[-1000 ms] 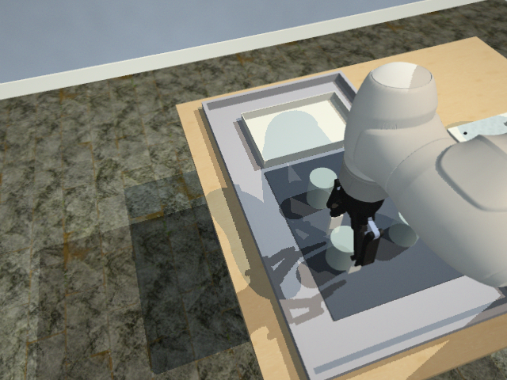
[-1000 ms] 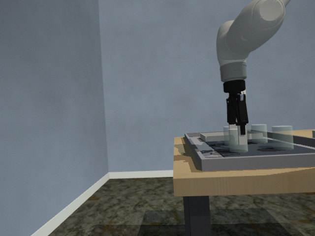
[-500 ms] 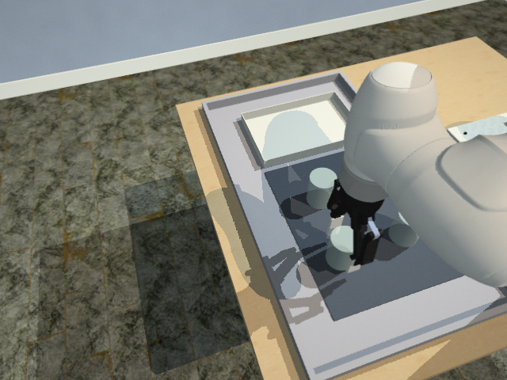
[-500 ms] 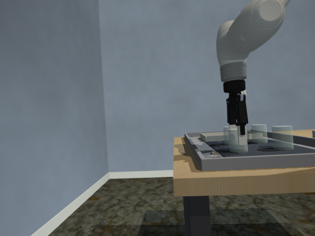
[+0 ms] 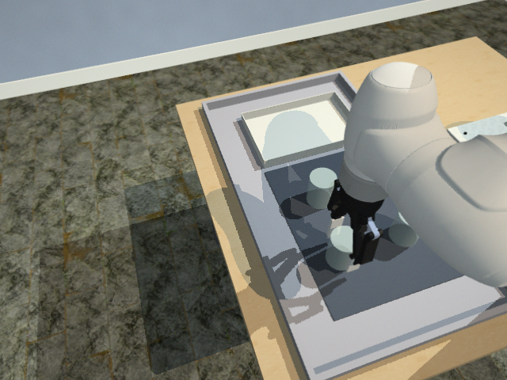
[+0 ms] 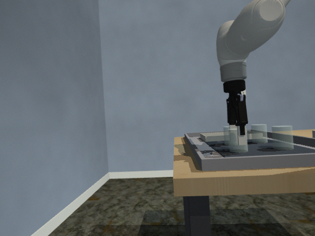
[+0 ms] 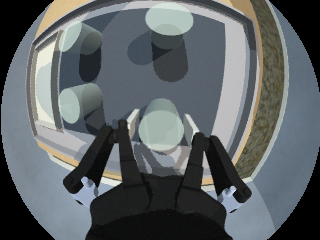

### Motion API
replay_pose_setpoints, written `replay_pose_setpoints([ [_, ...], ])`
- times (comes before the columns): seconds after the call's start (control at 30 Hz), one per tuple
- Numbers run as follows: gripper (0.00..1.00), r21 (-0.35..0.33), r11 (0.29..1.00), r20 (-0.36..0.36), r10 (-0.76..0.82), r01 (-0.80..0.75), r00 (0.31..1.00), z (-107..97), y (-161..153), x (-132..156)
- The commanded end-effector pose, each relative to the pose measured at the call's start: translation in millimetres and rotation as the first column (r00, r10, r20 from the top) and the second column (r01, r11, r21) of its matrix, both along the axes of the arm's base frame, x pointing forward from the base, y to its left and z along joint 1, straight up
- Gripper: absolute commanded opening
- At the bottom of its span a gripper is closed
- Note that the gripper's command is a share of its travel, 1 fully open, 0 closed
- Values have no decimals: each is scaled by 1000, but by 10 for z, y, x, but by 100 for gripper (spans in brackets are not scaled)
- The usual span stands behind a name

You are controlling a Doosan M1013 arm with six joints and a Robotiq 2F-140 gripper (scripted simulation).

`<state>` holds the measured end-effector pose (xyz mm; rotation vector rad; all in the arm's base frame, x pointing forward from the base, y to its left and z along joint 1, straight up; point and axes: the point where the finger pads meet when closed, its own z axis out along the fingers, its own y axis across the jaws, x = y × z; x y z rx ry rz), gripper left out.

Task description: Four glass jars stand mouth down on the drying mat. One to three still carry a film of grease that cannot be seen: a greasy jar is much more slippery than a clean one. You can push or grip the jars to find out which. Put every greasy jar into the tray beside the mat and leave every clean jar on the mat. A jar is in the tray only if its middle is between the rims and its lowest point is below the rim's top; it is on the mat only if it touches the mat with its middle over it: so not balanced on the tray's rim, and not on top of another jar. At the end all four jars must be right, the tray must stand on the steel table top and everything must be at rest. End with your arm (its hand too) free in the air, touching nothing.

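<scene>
On the top view's clock face, centred on the drying mat, the gray steel counter [image 5: 249,196] [image 6: 254,162] has a smooth finish and raised rims and stands on pale, fine-grained wood [image 5: 454,61] [image 6: 241,184]. A shallow rectangular cream tray [image 5: 253,142] [image 6: 213,137] [image 7: 56,80] lies on it towards 11 o'clock. The matte slate-blue drying mat [image 5: 360,290] [image 6: 262,152] [image 7: 120,65] carries four pale green, see-through glass cylinders, upright. The first jar [image 5: 321,188] [image 6: 226,137] [image 7: 80,104] is near 10 o'clock; the second jar [image 5: 340,251] [image 6: 234,148] [image 7: 161,130], near 8, stands between the black fingers [image 5: 366,249] [image 6: 242,114] with their flat white pads [image 7: 133,124]. The fingers are partly open around it, not gripping. The third jar [image 5: 403,235] [image 6: 282,137] [image 7: 169,20] is near 3, partly behind the smooth off-white arm [image 5: 409,163] [image 6: 244,38]. The fourth jar [image 6: 259,133] [image 7: 82,39] is hidden from above; the wrist view puts it towards 10.

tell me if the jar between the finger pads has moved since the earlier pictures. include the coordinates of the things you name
No, the jar [image 5: 339,255] [image 6: 238,148] [image 7: 161,131] stands at the same spot on the mat [image 5: 368,286].
</scene>
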<state>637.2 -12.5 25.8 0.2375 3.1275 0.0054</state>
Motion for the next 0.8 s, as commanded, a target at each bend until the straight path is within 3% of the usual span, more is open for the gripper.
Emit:
replay_pose_setpoints([
  [0.0,54,0,1000,0,0,0,1000,1,0,0],
  [0.77,51,0,1000,0,0,0,1000,1,0,0],
])
